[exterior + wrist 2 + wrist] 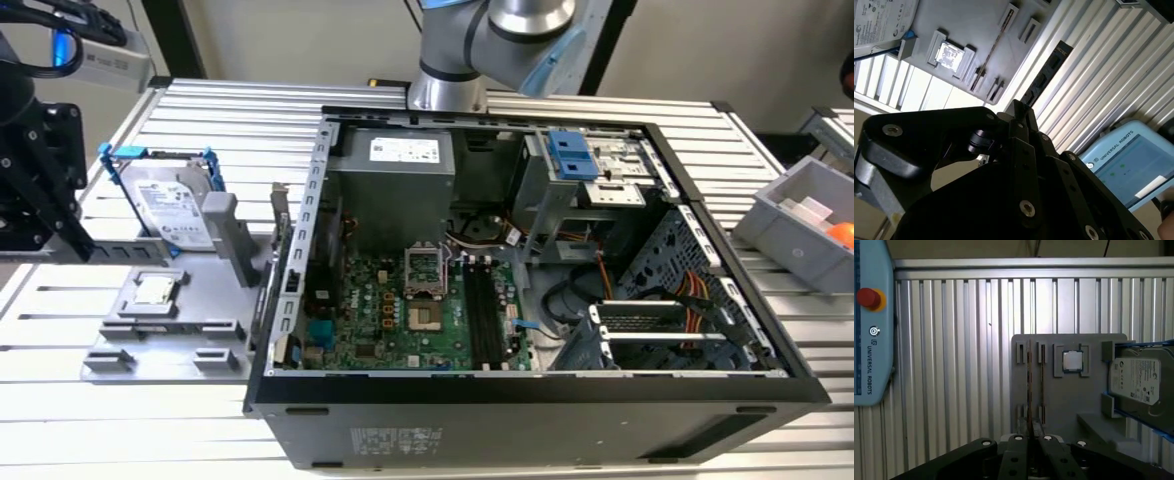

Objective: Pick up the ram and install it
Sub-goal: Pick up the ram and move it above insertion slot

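Note:
One ram stick stands on edge in the slots of a grey holder (1064, 405); the other ram (1042, 380) is in my gripper. One ram (988, 60) shows as a thin line in the second wrist view. My gripper (1032, 440) hovers well above the holder, closed with the other ram between its fingers. In the exterior view the gripper (54, 230) hangs at the far left, above the holder (174, 330). The black memory slots (481, 310) on the motherboard are bare.
On the holder are a square CPU chip (1072, 361) and a silver hard drive (1139, 380) in a blue bracket. The open computer case (534, 390) fills the middle of the ribbed metal table. A blue teach pendant (871, 325) lies beside the holder. A grey bin (801, 215) stands at the exterior view's right.

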Motion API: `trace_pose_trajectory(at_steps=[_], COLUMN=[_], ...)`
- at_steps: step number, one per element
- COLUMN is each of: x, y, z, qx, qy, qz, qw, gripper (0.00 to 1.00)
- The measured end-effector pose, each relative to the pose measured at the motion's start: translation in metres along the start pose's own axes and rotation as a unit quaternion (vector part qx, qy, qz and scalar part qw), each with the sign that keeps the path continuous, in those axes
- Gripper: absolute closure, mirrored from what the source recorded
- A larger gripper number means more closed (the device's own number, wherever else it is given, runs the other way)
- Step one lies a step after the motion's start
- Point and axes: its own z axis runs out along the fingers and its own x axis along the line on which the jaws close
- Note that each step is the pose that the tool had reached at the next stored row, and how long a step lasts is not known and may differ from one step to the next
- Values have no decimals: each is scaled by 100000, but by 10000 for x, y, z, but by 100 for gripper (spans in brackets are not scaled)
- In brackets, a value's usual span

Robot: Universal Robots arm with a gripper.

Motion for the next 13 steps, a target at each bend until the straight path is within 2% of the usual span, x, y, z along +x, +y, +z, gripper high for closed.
trace_pose_trajectory(at_steps=[5, 10, 13], x=[-1, -1, -1], y=[1, 1, -20], z=[-63, -67, -69], qx=[-14, -8, -19], qy=[1, -9, -4], qz=[6, 1, -2], qw=[100000, 100000, 100000], gripper=[100, 100, 100])
